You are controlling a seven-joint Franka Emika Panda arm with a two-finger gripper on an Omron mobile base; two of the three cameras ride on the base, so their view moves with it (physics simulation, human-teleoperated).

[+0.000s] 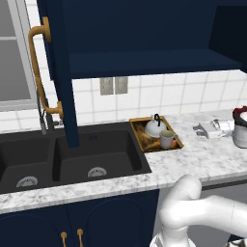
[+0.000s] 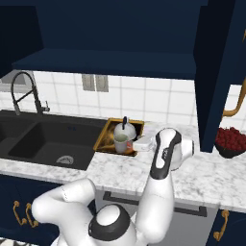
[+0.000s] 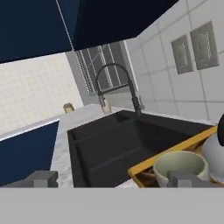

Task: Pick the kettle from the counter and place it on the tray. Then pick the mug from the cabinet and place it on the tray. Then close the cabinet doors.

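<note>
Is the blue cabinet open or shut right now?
Open. The cabinet shows its bare shelf, and a door with a brass handle swings out over the sink.

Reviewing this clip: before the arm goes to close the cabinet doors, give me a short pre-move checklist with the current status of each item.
1. kettle on the tray: ok.
2. mug on the tray, upright beside the kettle: ok.
3. gripper empty, fingers spread, mug released: ok.
4. cabinet doors closed: not ok, both stand open.
5. cabinet shelf bare where visible: ok.
6. Door's brass handle unobstructed: ok for the left door; reach cannot tell.
</note>
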